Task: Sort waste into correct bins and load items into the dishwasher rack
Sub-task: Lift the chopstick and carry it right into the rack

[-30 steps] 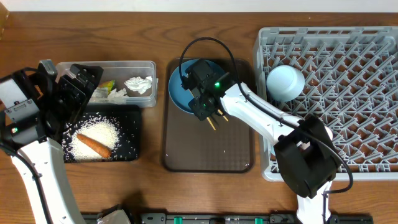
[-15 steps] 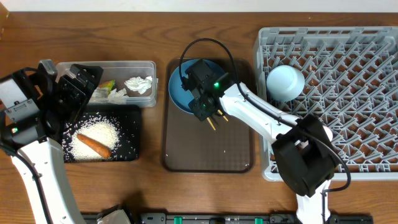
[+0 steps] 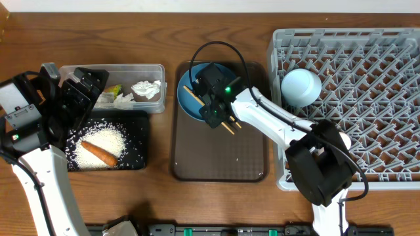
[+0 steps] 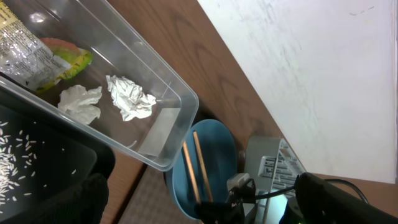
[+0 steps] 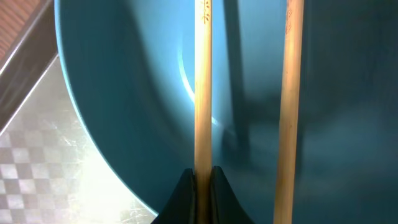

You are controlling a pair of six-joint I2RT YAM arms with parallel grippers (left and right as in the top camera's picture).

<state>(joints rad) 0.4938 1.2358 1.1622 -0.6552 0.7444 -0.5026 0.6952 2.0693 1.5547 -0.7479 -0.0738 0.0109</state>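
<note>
My right gripper point(image 3: 216, 110) is over the dark-blue plate point(image 3: 186, 103) on the brown tray, shut on one wooden chopstick point(image 5: 203, 93). Its jaws point(image 5: 203, 179) pinch that stick. The second chopstick point(image 5: 289, 112) lies parallel just to its right, outside the jaws. One chopstick's ends point(image 3: 228, 126) stick out both sides of the gripper. The pale-blue bowl point(image 3: 301, 85) sits upside down in the grey rack point(image 3: 367, 98). My left gripper point(image 3: 79, 98) is open beside the clear tub point(image 3: 157, 69). The tub holds napkins point(image 3: 146, 89) and the wrapper point(image 3: 113, 90). The cups are out of view.
The black tray point(image 3: 139, 141) holds rice point(image 3: 108, 137) and the orange stick point(image 3: 98, 153). The brown serving tray point(image 3: 216, 157) lies between the bins and the rack. In the left wrist view, the tub point(image 4: 180, 118) stands close to the plate point(image 4: 217, 155).
One chopstick's far end now shows beyond my right gripper, over the plate. The gripper itself has barely moved. The left arm has not moved.
</note>
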